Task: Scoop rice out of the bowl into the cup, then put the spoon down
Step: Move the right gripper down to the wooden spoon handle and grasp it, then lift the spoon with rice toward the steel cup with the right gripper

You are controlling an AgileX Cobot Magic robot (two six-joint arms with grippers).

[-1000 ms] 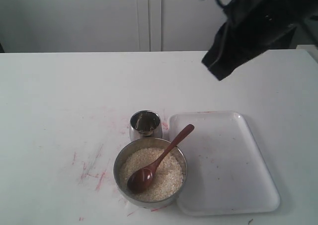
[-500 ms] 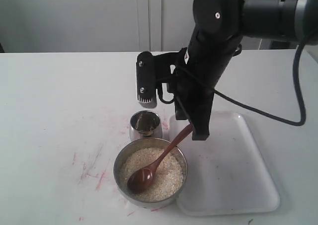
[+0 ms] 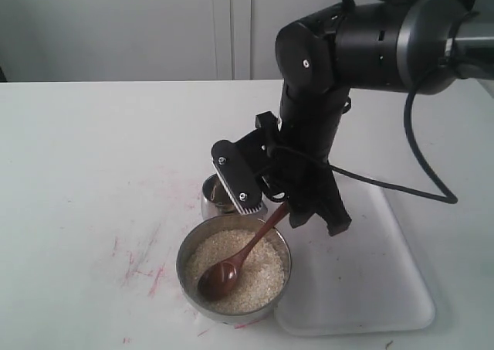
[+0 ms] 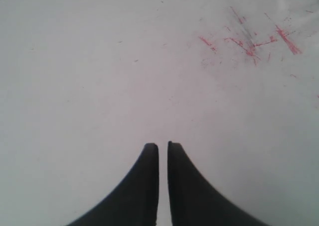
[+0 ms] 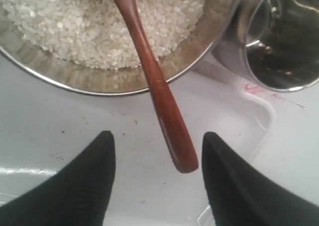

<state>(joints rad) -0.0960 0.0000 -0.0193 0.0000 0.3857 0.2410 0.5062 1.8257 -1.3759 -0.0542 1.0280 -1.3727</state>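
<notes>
Right pincer (image 5: 158, 138) apart, one finger on either side of the free end of the wooden spoon (image 5: 149, 71); no contact that the wrist view shows. The spoon's oval head lies in the rice (image 3: 258, 276), and its handle slopes over the rim of the steel bowl (image 3: 182, 263) toward the white tray (image 3: 386, 288). Bowl at lower centre of the exterior frame. Small steel cup (image 5: 232, 50) just beside it, no rice visible inside. Left pincer (image 4: 163, 146) together, over bare surface (image 4: 99, 61) with red scuffs (image 4: 249, 41).

Judgement: the step is the grasp. Close squarely, a little in from the tip. The handle is slim and rounded and may roll or pivot if pinched at the very end. Keep the finger nearest the cup off its rim, and lift with the head level
</notes>
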